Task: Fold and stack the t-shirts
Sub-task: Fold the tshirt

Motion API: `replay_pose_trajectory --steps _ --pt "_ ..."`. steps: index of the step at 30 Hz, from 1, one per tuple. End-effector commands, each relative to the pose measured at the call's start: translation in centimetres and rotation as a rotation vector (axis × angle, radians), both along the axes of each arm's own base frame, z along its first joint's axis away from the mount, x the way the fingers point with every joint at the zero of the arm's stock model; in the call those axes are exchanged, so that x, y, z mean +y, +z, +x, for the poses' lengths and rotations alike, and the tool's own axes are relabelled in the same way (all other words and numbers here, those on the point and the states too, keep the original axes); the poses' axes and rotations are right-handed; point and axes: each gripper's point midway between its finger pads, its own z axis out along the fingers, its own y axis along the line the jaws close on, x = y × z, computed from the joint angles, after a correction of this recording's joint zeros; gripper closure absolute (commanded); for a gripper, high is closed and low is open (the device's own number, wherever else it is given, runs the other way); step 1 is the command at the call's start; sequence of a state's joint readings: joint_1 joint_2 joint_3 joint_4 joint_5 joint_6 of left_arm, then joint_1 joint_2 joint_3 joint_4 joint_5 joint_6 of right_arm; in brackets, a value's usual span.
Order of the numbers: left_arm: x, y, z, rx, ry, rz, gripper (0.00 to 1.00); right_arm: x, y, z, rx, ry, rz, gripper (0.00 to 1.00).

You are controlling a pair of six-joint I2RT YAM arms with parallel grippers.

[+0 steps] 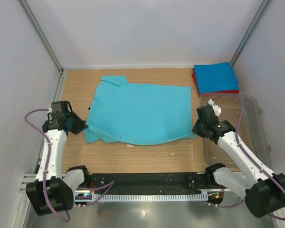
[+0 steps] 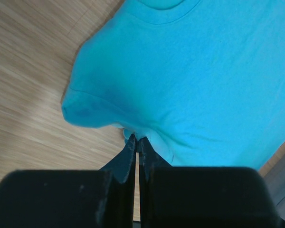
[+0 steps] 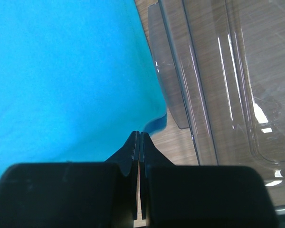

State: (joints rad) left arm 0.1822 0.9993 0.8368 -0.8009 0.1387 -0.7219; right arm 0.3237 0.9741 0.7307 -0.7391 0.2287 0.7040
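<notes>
The turquoise t-shirt point(image 1: 140, 114) lies spread on the wooden table, collar to the left, one sleeve folded at the far left. My left gripper point(image 1: 83, 127) is shut on a pinch of its near left sleeve; the left wrist view shows the cloth point(image 2: 190, 71) bunched at the shut tips of the left gripper point(image 2: 137, 139). My right gripper point(image 1: 196, 131) is shut at the shirt's near right corner; in the right wrist view the right gripper point(image 3: 140, 135) meets the hem of the shirt point(image 3: 66, 80). A blue folded t-shirt point(image 1: 214, 76) lies on a red folded t-shirt point(image 1: 223, 91) at the far right.
A clear plastic tub point(image 1: 249, 142) stands on the right side of the table, right beside my right arm; its rim also shows in the right wrist view point(image 3: 190, 90). White walls enclose the table on three sides.
</notes>
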Motion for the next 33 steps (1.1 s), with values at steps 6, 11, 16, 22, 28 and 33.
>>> replay_pose_trajectory --steps 6,11,16,22,28,33 --pt "0.6 2.2 5.2 -0.096 -0.071 0.035 1.00 -0.5 2.3 3.0 -0.092 -0.032 -0.047 0.99" --pt "-0.5 2.9 7.7 -0.139 -0.151 -0.014 1.00 -0.1 2.4 4.8 -0.099 -0.027 -0.063 0.99" --pt "-0.1 1.8 9.5 -0.070 -0.176 0.000 1.00 -0.7 2.1 5.3 -0.086 -0.052 -0.103 0.99" --pt "-0.4 1.0 12.0 -0.032 -0.220 0.016 1.00 -1.3 2.1 6.2 -0.080 -0.071 -0.148 0.99" --pt "-1.0 0.7 14.5 -0.030 -0.300 0.063 1.00 -1.6 2.0 7.2 -0.078 -0.086 -0.181 0.99" --pt "-1.5 -0.1 15.9 -0.021 -0.366 0.087 1.00 -2.4 2.0 7.2 -0.076 -0.105 -0.227 0.99"
